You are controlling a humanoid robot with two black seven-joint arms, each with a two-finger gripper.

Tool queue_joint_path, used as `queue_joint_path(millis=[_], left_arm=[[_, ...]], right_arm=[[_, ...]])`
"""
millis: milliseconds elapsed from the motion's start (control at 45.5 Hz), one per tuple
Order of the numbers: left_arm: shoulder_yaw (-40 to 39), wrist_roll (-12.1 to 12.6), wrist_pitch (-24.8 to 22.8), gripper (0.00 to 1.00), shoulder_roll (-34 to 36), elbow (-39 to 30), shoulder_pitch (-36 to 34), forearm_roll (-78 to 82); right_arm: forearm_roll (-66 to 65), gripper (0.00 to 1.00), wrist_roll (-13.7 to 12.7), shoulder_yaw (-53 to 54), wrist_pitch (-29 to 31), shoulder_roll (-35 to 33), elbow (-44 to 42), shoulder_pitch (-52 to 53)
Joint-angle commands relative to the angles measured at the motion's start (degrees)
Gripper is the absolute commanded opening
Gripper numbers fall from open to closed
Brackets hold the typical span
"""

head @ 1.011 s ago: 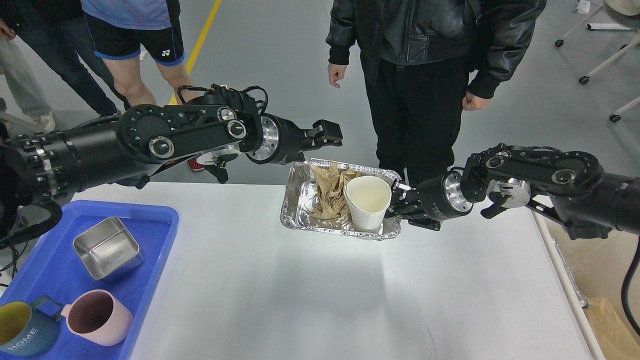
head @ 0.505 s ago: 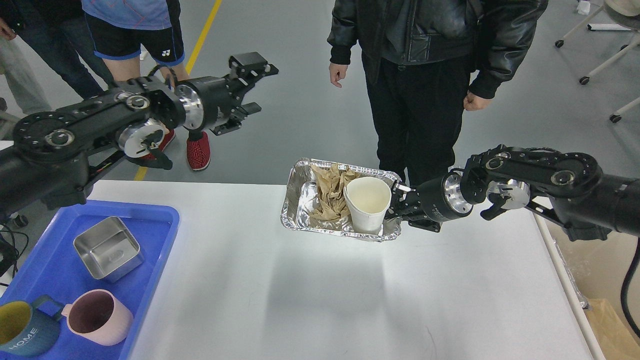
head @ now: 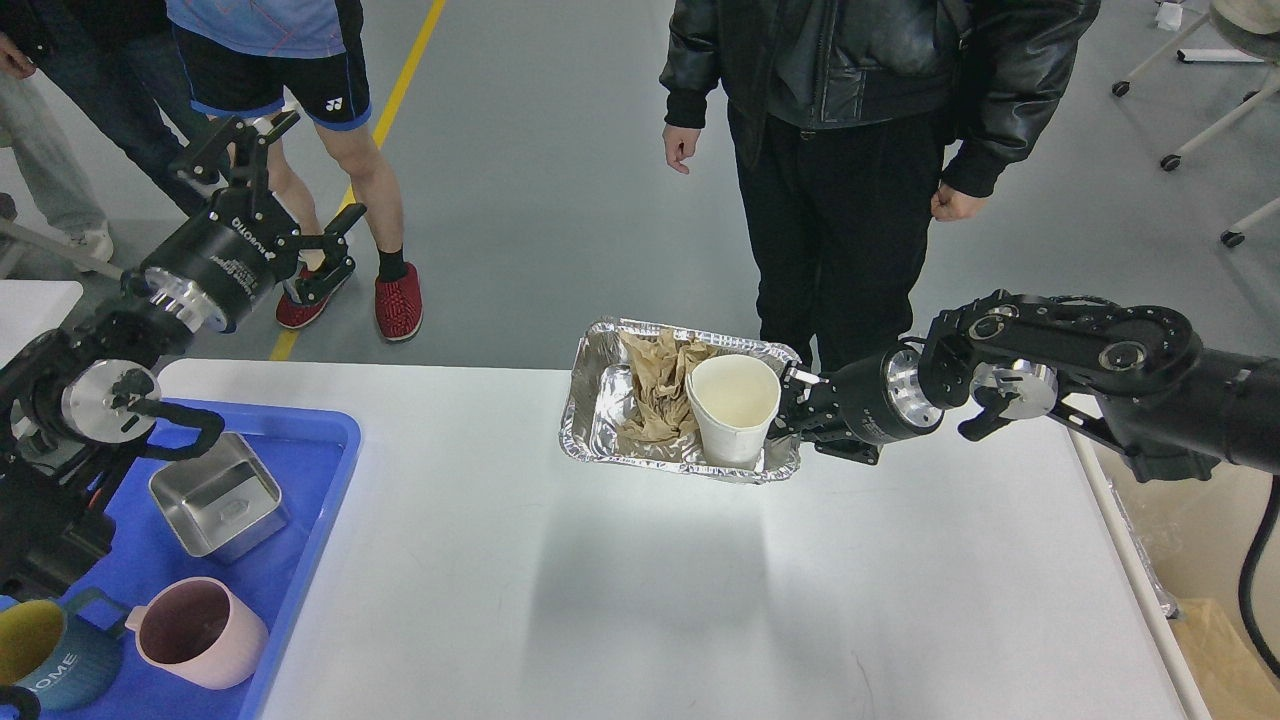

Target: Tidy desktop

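The white desktop [head: 640,600] fills the lower view. My right gripper [head: 793,415] is shut on the right rim of a foil tray [head: 598,425] and holds it above the desktop's far middle, with its shadow on the surface below. In the foil tray stand a white paper cup [head: 733,405] and crumpled brown paper [head: 655,385]. My left gripper [head: 300,172] is open and empty, raised beyond the desktop's far left corner and pointing up and away.
A blue plastic tray [head: 300,440] at the left holds a square steel bowl [head: 215,495], a pink cup [head: 195,630] and a blue mug [head: 50,655]. A beige bin [head: 1200,560] stands off the right edge. People stand behind the table.
My left arm has swung from beside the foil tray's far left corner out to the left, its gripper now open and pointing upward. The right gripper and the foil tray have barely moved.
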Motion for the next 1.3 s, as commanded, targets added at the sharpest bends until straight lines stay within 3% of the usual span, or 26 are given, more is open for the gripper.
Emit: queue_joint_path(millis=[0,198,681,1032,1274], left_arm=[[-4.3,0.0,0.3,0.98,-2.7,2.8,3.7,-0.2],[-8.0,0.4,0.3,0.98,-5.0,7.7,5.2,-0.7],[-5.6,0.8,0.2,0.98,-6.8,10.8,5.7,-0.6],[-5.5,0.7,0.4,0.98,-7.5,11.3,5.7,0.0],[-5.5,0.3,0.7,0.98,-8.6,11.8,5.7,0.2]], right_arm=[[0.0,0.00,0.0,0.0,0.0,-0.1,0.0,0.0],[0.0,0.00,0.0,0.0,0.0,-0.1,0.0,0.0],[0.0,0.00,0.0,0.0,0.0,-1.5,0.0,0.1],[0.1,0.00,0.0,1.8,2.0,-22.5,3.9,-0.3],[0.0,0.00,-0.1,7.8,2.4,-33.6,3.2,-7.7]])
